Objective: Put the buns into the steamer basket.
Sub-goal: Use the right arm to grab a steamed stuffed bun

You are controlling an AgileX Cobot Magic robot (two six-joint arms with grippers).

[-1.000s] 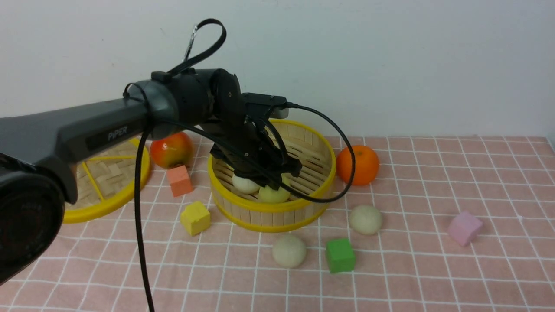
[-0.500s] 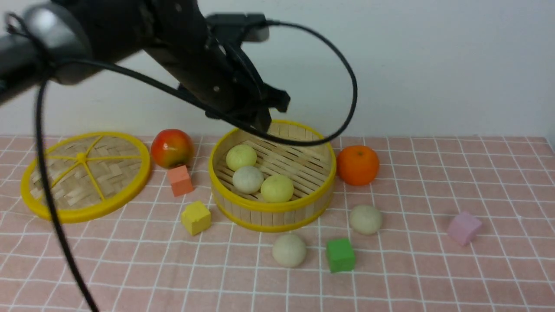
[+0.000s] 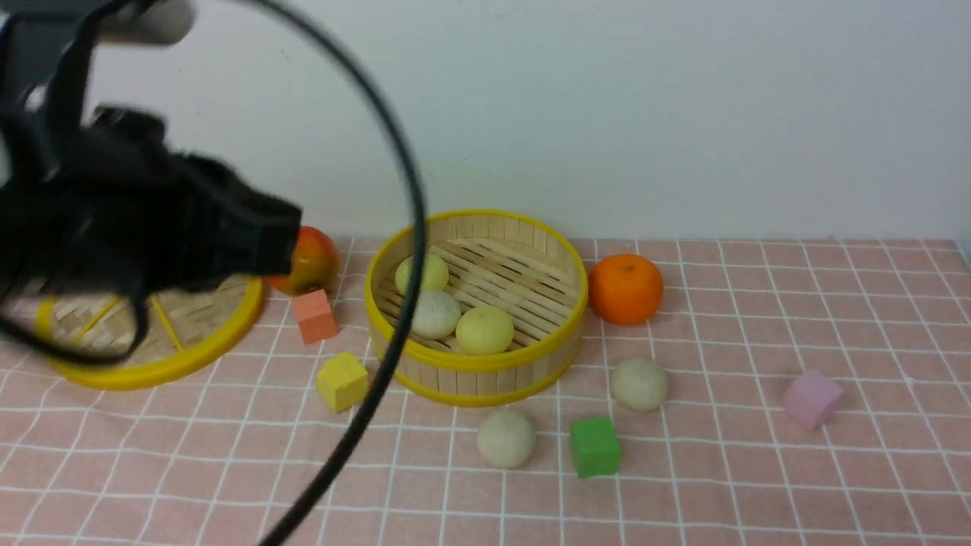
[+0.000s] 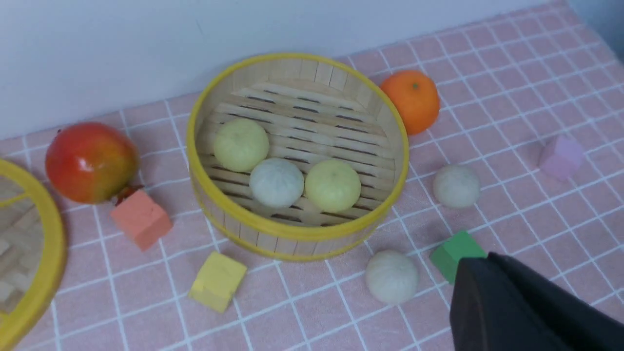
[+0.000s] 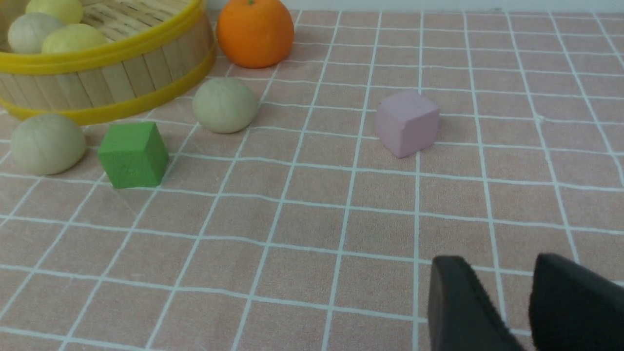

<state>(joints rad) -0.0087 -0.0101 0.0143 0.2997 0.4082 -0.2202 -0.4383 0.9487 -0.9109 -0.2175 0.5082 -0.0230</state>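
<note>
The steamer basket [image 3: 470,377] stands mid-table with three buns in it: two pale yellow [image 3: 434,271] [image 3: 485,330] and one off-white [image 3: 438,315]. Two more off-white buns lie on the cloth in front of it [image 3: 506,438] [image 3: 639,384]. My left gripper [image 3: 290,236] is raised at the left, blurred, above the lid and well away from the basket. In the left wrist view its jaws [image 4: 475,261] are shut with nothing in them. My right gripper [image 5: 497,265] hangs open and empty over bare cloth, short of the pink cube; the front view does not show it.
A woven lid [image 3: 190,345] lies at the left, with an apple [image 3: 312,258] beside it. An orange [image 3: 626,288] sits right of the basket. Salmon [image 3: 315,316], yellow [image 3: 342,381], green [image 3: 595,446] and pink [image 3: 812,398] cubes are scattered around. A black cable [image 3: 394,326] loops across the basket's front.
My left gripper rose out of the basket, swung left toward the camera and closed empty. The buns it hung over stay in the basket. The right arm has not moved.
</note>
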